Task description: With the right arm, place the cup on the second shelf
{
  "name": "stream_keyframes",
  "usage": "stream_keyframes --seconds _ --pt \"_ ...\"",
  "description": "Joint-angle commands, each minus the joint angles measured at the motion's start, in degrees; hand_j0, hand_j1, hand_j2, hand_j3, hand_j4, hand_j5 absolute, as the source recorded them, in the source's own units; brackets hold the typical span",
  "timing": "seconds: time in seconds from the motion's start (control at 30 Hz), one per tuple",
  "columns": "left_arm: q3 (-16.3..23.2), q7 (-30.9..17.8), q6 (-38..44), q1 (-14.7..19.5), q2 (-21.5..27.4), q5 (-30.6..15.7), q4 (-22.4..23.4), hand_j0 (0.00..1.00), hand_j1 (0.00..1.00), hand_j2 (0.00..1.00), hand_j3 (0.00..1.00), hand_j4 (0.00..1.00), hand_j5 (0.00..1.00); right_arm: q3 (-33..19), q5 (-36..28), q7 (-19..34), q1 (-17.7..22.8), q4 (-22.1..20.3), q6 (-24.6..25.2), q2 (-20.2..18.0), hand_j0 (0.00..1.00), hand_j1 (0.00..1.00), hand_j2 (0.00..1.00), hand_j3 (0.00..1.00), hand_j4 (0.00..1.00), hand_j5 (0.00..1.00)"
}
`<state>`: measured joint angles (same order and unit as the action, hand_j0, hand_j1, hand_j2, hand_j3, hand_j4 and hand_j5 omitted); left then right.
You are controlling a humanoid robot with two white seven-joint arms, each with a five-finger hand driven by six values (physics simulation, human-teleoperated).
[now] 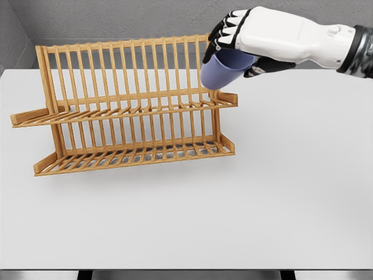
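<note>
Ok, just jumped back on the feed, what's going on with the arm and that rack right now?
The right hand grips a bluish-purple cup and holds it tilted in the air over the right end of the wooden dish rack, about level with its upper shelf. The cup is not set down yet. Both shelves hold nothing. The rack stands on the white table. The left arm is out of view.

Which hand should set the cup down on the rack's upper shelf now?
Right: the right hand already grips the cup, tilted above the upper shelf. No left arm is in view.
</note>
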<state>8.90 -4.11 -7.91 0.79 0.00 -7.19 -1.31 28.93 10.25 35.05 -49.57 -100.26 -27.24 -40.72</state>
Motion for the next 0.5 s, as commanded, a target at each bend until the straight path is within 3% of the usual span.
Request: stream_keyframes --seconds 0.0,0.13,0.47 --pt "0.0 0.0 0.0 0.0 0.0 0.0 0.0 1.00 1.00 1.00 1.00 1.00 1.00 0.1 -0.2 -0.1 0.0 -0.1 0.2 0.9 0.65 0.65 0.65 0.65 0.65 0.65" --pt "0.1 0.0 0.0 0.1 0.0 0.0 0.0 1.00 1.00 1.00 1.00 1.00 1.00 1.7 -0.2 -0.1 -0.3 -0.2 0.1 2.5 0.66 0.66 0.66 0.66 0.66 0.66" --pt "0.0 0.0 0.0 0.0 0.0 0.0 0.0 1.00 1.00 1.00 1.00 1.00 1.00 5.2 -0.2 -0.1 0.3 -0.2 -0.6 2.2 0.68 0.68 0.68 0.68 0.68 0.68"
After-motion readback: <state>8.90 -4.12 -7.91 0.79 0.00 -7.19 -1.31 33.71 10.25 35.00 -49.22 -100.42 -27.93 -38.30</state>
